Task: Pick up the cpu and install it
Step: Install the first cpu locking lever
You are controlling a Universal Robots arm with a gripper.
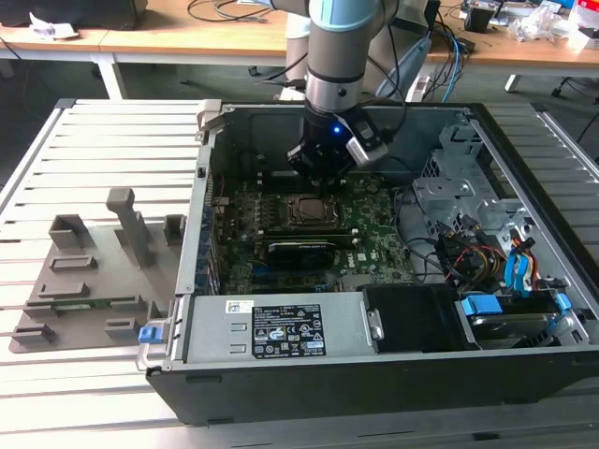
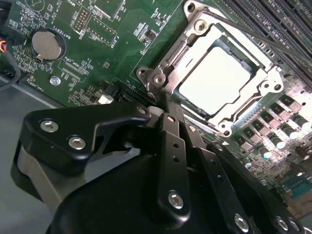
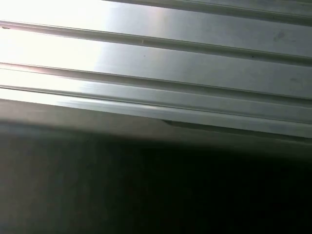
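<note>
A slatted aluminium work table is seen across the exterior view, with wooden desks strewn with cables behind it. At the exterior view's left, a grey plastic fixture plate with upright holders is laid flat on the slats. Beside it, toward the middle, an open black computer case is set on the table, its green motherboard exposed and a labelled power supply mounted along the near edge. The gripper of the arm is lowered into the case, just behind the motherboard socket. In the second wrist view, the cpu is shown seated in the socket's metal frame, its pale top bare; the black fingers are drawn close together beside the frame's corner with nothing held between them. A round coin battery is seen on the board, well apart from the socket. At the exterior view's right, a metal drive cage, bundled wires and blue plastic latches are packed into the case. In the first wrist view, pale table slats are caught above a dark case edge.
</note>
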